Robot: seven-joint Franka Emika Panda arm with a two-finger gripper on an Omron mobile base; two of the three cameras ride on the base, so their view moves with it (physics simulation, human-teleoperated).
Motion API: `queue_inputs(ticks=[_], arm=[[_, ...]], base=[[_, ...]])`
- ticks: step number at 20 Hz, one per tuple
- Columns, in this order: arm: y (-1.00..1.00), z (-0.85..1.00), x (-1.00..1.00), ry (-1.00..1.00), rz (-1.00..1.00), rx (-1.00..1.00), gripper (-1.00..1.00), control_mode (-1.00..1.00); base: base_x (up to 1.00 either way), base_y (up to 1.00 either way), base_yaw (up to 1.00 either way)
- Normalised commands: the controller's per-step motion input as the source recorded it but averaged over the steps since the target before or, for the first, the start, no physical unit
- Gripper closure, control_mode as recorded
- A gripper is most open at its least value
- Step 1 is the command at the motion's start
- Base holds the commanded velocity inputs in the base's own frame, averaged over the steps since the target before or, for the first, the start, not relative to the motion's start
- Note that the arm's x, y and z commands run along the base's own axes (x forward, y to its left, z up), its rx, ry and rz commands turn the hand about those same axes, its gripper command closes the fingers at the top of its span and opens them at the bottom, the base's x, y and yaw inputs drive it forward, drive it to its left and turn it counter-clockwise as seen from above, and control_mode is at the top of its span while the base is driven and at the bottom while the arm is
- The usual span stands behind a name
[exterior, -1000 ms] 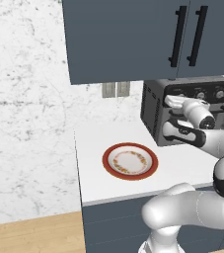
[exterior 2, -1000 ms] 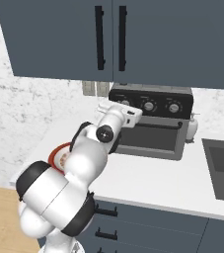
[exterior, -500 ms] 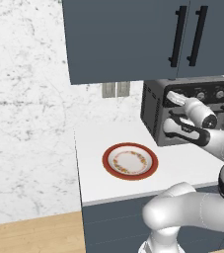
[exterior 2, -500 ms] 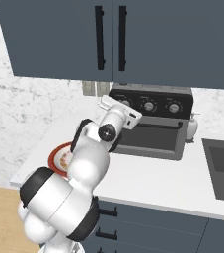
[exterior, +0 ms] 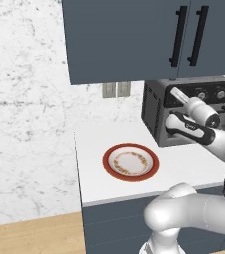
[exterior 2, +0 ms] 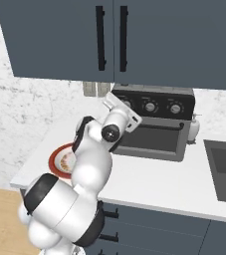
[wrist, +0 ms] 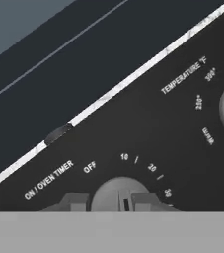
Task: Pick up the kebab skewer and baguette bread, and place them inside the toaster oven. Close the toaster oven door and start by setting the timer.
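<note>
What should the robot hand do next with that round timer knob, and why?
Probably close the gripper on the timer knob and twist it further, past 10. In the hand view the fingertips sit on either side of the knob beside the ON / OVEN TIMER label, and the toaster oven door looks shut, so the timer seems next.

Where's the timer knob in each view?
Left base view: the hand covers it on the oven's control strip.
Right base view: leftmost on the strip, mostly behind the hand.
Hand view: timer knob bottom centre, at the gripper.
Shared landmark: temperature knob beside it.
</note>
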Motion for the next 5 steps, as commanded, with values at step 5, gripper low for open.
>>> queue_inputs(ticks=[5], arm=[[0.0, -0.03, 0.17, 0.0, 0.0, 0.24, 1.0, -1.0]], base=[[0.0, 0.0, 0.0]])
